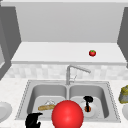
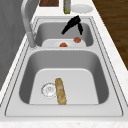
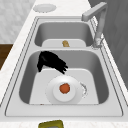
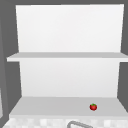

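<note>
Kitchen sink (image 1: 25,100), double basin, set in pale worktop (image 1: 10,87). Left: plate (image 1: 3,111) on worktop; left hand (image 1: 33,121) idle at front rim, fingers curled, holding nothing. Left basin: bread roll (image 1: 46,107) beside drain. Centre: red ball (image 1: 67,115), tap (image 1: 68,73) behind. Right basin: right hand (image 3: 51,62), fingers relaxed and empty, above white plate (image 3: 53,97) carrying small orange fruit (image 3: 65,88); a careless descent could knock the fruit off. Shelf above: tomato (image 1: 92,53).

In your left side view, a black hand (image 2: 73,24) hangs with straight fingers over the far basin, above a white round plate (image 2: 56,43) carrying an orange-red ball (image 2: 63,45). A golden baguette (image 2: 60,91) lies in the near basin (image 2: 82,82).
</note>
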Robot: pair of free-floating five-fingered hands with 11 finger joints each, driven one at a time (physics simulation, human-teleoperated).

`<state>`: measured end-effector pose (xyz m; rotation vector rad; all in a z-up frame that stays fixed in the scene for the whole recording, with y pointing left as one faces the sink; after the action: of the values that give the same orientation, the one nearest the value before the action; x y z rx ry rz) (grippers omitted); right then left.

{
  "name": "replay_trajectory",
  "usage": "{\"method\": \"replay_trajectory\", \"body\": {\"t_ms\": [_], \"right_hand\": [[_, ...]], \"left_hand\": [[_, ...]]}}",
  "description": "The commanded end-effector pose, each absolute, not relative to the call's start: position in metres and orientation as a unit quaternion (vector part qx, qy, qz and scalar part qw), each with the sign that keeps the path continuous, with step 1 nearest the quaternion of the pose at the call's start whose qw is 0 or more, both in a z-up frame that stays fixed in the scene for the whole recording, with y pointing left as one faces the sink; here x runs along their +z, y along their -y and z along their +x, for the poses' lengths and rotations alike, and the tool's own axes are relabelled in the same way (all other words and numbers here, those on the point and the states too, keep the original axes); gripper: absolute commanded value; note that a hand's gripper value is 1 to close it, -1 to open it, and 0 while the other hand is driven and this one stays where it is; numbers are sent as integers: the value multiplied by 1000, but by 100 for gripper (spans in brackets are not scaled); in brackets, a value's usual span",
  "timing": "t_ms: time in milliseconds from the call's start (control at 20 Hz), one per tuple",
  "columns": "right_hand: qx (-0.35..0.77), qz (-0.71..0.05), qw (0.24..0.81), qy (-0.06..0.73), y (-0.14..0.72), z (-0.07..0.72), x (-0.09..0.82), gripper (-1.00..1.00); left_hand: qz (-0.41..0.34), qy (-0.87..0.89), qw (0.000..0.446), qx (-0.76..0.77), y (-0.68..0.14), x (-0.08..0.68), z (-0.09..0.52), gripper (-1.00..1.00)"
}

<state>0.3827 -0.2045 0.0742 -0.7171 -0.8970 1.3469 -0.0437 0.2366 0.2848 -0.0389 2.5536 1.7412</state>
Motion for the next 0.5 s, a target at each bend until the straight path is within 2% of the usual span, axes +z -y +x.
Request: {"method": "replay_trajectory", "body": {"t_ms": [0,450], "right_hand": [[615,-320,632,346,214,384,64,-100],[618,-300,651,323,212,386,22,-100]], "left_hand": [[-13,-826,25,563,-237,285,-44,0],[-13,-826,25,563,-237,285,-44,0]]}}
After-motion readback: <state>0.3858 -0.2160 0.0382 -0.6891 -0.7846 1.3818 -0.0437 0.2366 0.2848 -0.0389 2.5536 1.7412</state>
